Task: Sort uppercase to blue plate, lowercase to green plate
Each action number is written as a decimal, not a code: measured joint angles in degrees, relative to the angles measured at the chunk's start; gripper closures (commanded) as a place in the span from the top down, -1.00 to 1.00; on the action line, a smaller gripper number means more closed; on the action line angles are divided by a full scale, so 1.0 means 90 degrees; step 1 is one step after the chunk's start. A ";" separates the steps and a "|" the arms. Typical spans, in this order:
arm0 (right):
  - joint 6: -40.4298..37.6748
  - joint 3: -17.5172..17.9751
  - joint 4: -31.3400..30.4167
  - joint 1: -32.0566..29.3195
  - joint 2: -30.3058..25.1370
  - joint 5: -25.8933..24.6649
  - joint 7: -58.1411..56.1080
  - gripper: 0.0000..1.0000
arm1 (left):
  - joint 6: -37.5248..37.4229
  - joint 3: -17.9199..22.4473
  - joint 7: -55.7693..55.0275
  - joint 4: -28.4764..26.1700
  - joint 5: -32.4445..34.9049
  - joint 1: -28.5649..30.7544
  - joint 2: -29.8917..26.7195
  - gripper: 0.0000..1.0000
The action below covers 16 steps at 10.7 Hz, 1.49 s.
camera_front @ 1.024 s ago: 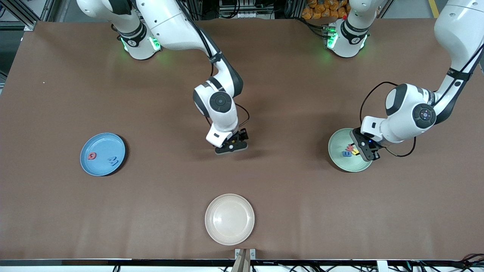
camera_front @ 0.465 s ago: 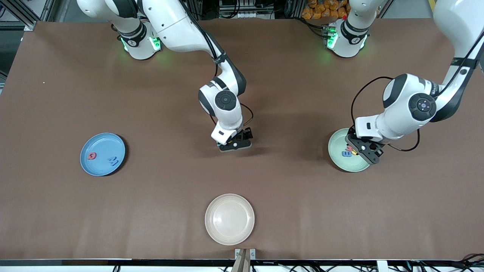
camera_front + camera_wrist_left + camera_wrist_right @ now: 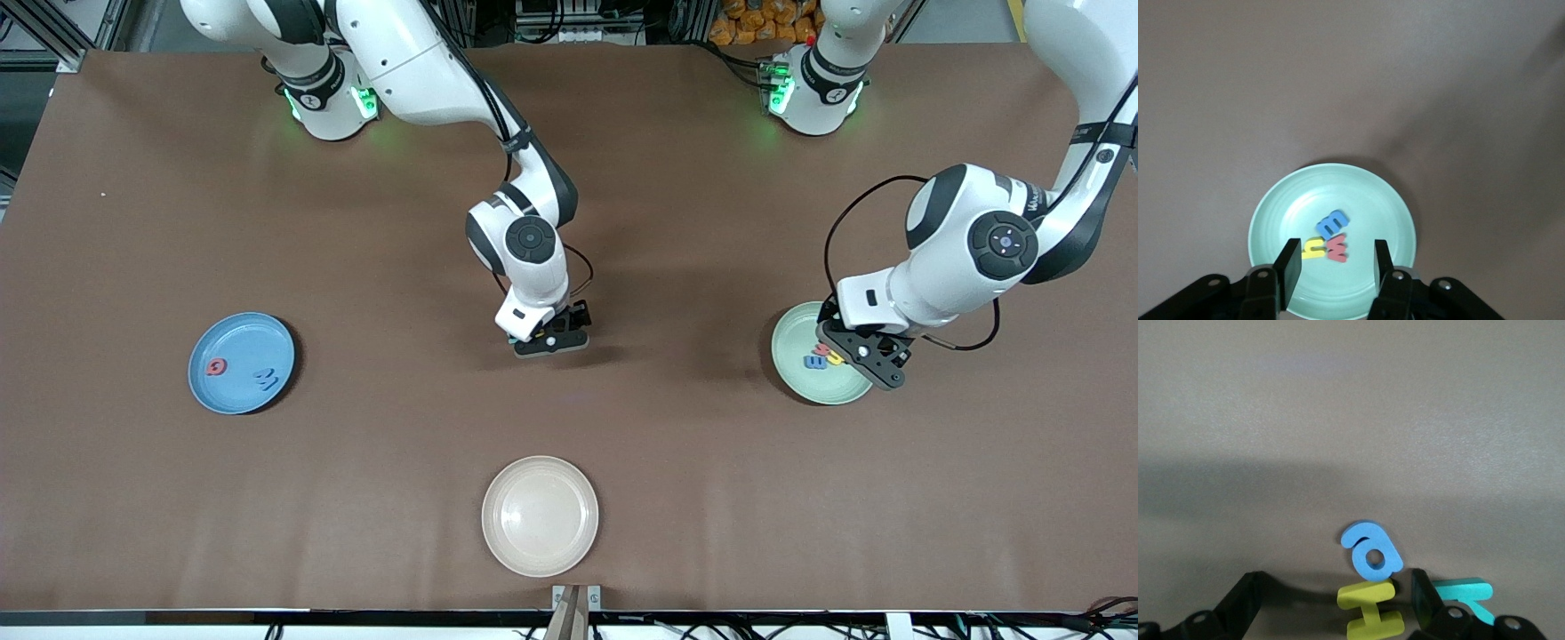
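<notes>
While five letters are sorted, I count three still loose

Left gripper (image 3: 1331, 273) parted, empty over green plate (image 3: 796, 382); right gripper (image 3: 1335, 603) wide around yellow H (image 3: 1370, 610), close to it

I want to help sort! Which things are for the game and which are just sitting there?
For the game: blue plate, green plate, red Q, blue W, blue a, yellow H, teal R.

Just sitting there: white plate.

yellow H (image 3: 1371, 612) cut off, teal R (image 3: 1466, 594) partly hidden
</notes>
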 measured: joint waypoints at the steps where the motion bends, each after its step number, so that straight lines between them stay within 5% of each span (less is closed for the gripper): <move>1: 0.0000 0.0007 -0.0011 -0.0002 -0.0007 0.0000 0.0000 1.00 | -0.0186 -0.0117 -0.0281 0.0097 0.0000 -0.0006 -0.0001 0.08; 8: -0.0092 0.0056 -0.0050 -0.0016 -0.0042 -0.0006 -0.0004 1.00 | -0.0922 -0.0271 -0.2466 0.0793 0.0000 -0.0717 -0.0003 0.65; 9: -0.0108 0.0059 -0.0056 -0.0017 -0.0048 -0.0012 -0.0007 -0.05 | -0.0960 -0.0264 -0.2681 0.0843 0.0000 -0.0716 -0.0003 0.85; 10: -0.0109 0.0061 -0.0064 -0.0017 -0.0054 -0.0041 -0.0012 -0.84 | -0.0972 -0.0266 -0.2931 0.0875 0.0000 -0.0722 -0.0003 1.00; 11: -0.0141 0.0064 -0.0075 -0.0016 -0.0094 -0.0081 -0.0012 -1.00 | -0.0974 -0.0268 -0.3102 0.0909 0.0000 -0.0732 -0.0003 1.00; 16: -0.0210 0.0080 -0.0225 -0.0046 -0.0289 -0.0233 -0.0012 -1.00 | -0.1635 -0.0150 -0.3295 0.1586 0.0004 -0.0571 -0.0046 1.00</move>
